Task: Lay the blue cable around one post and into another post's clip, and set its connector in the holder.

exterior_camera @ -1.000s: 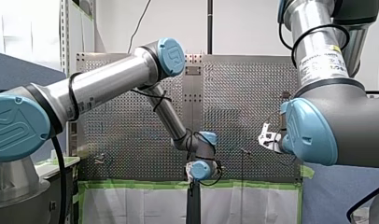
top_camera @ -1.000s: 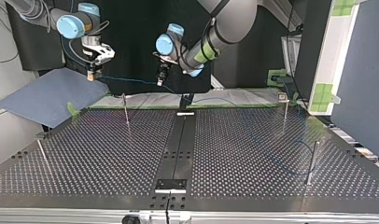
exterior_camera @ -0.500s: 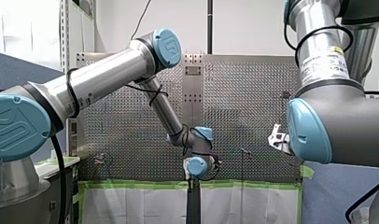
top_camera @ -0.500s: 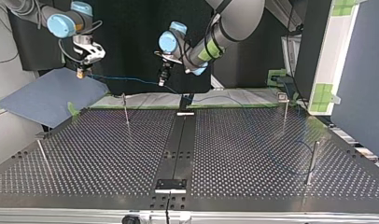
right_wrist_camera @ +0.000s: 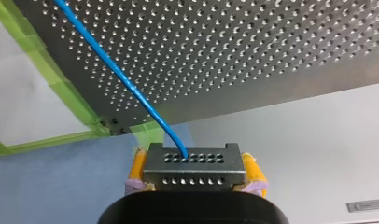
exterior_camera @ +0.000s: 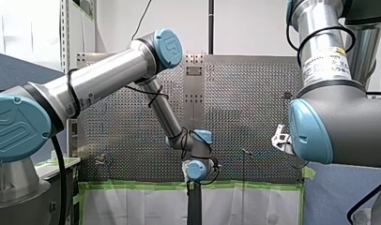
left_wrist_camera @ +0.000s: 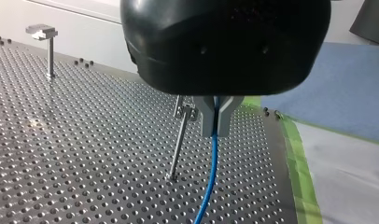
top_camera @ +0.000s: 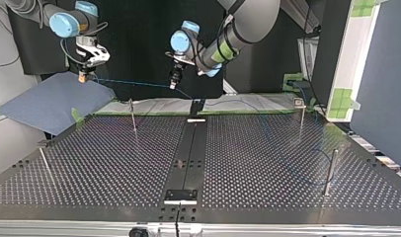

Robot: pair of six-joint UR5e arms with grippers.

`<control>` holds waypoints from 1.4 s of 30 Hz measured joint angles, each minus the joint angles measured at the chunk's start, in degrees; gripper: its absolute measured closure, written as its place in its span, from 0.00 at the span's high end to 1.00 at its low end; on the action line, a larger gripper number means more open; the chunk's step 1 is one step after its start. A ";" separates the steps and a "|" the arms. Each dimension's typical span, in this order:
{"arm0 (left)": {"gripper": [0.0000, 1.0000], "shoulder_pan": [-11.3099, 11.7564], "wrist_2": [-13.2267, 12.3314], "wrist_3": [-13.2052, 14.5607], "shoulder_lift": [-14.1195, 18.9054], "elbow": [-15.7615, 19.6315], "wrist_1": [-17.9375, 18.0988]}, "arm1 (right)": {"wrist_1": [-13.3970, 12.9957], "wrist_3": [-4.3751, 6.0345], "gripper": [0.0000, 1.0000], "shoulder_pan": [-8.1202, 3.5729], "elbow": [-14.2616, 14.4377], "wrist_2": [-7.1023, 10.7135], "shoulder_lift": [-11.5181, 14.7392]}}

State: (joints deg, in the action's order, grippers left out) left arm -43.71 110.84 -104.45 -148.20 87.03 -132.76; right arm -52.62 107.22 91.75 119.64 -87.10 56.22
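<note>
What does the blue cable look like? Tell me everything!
The blue cable is thin, stretched nearly straight in the air. One end enters a grey metal connector with rows of holes, held between the yellow pads of my right gripper. My left gripper pinches it further along; beyond, it hangs toward the table.

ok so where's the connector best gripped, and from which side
Grip the connector by its two short flat ends, as my right claw does now. Its yellow pads squeeze it from both sides of the holed face where the blue cable exits, leaving the cable free.
</note>
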 joint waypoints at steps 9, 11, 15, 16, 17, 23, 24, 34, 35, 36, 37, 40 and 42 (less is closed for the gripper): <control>0.02 -0.31 -0.61 0.08 -0.03 0.60 1.91 | -4.60 -1.50 0.00 0.13 -0.01 -0.02 -0.17; 0.02 -0.22 -0.92 0.10 -0.06 0.60 2.42 | -5.71 -1.58 0.00 0.13 -0.15 0.17 -0.35; 0.02 0.11 -1.69 0.06 -0.28 0.59 3.72 | -7.65 -1.80 0.00 0.19 -1.02 1.14 -1.42; 0.02 0.19 -1.82 0.04 -0.30 0.57 3.99 | -8.16 -1.88 0.00 0.20 -1.47 1.51 -1.95; 0.02 0.29 -1.93 0.02 -0.32 0.51 4.21 | -8.43 -1.94 0.00 0.21 -1.82 1.76 -2.37; 0.02 0.77 -2.38 -0.78 -0.55 0.01 4.66 | -8.74 -2.25 0.00 -0.04 -3.47 2.90 -4.56; 0.02 0.84 -2.59 -1.01 -0.85 -0.27 4.48 | -8.69 -2.27 0.00 -0.13 -3.62 3.05 -4.68; 0.02 0.64 -3.48 -2.04 -3.99 -2.38 4.02 | -8.54 -2.32 0.00 -1.39 -4.24 3.55 -5.05; 0.02 0.66 -3.51 -2.08 -4.04 -2.39 4.10 | -8.52 -2.33 0.00 -1.46 -4.32 3.56 -5.07; 0.02 0.66 -3.52 -2.12 -4.12 -2.44 4.15 | -8.47 -2.33 0.00 -1.50 -4.41 3.59 -5.07; 0.02 0.63 -3.49 -2.12 -4.23 -2.55 4.10 | -8.35 -2.34 0.00 -1.54 -4.53 3.61 -5.09; 0.02 0.49 -3.46 -2.14 -5.13 -3.51 3.29 | -7.96 -2.35 0.00 -1.67 -4.80 3.67 -5.17; 0.02 0.36 -3.47 -2.17 -6.10 -4.47 2.40 | -7.77 -2.35 0.00 -1.69 -4.90 3.69 -5.19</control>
State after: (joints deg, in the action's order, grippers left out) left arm -43.35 107.37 -106.62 -154.30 82.56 -130.36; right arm -60.39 104.87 90.05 114.73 -83.41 51.03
